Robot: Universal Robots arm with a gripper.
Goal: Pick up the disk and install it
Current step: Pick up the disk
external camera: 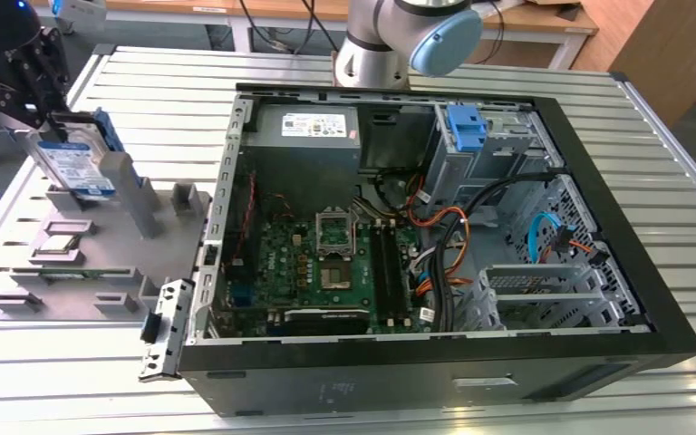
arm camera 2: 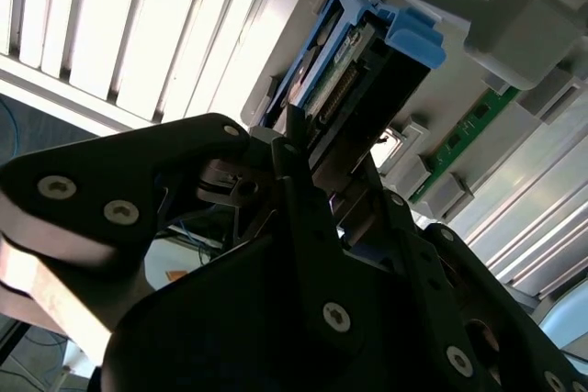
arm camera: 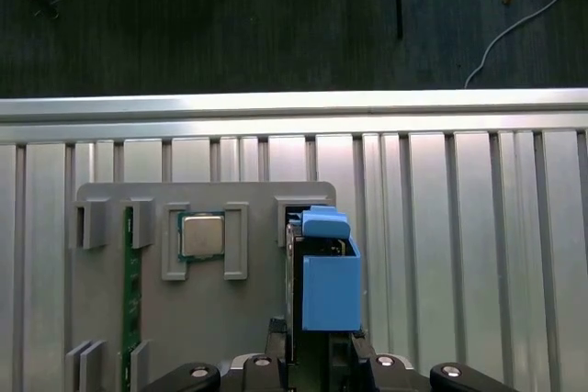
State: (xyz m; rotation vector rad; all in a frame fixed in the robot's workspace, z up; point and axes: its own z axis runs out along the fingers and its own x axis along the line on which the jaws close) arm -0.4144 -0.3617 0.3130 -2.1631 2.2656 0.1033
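The disk (external camera: 82, 163) is a silver drive with a blue-and-white label and blue rails. It stands on edge, slightly tilted, over the grey fixture plate (external camera: 106, 263) at the exterior view's left. My gripper (external camera: 68, 122) comes down on its upper end, with one black finger on each flat face, shut on it. In the second wrist view the disk (arm camera 2: 358, 61) runs away from the gripper (arm camera 2: 317, 167), its connector edge showing. In the first wrist view the disk (arm camera: 326, 291) is seen edge-on, blue rail uppermost, above the gripper (arm camera: 317, 360).
The fixture plate also carries a processor chip (arm camera: 200, 234) and a green memory stick (arm camera: 132, 300). An open computer case (external camera: 638, 263) lies to the exterior view's right, with a light-blue bracket (external camera: 467, 127) in its drive bay and a power supply (external camera: 312, 127). The arm's base (external camera: 372, 54) stands behind it.
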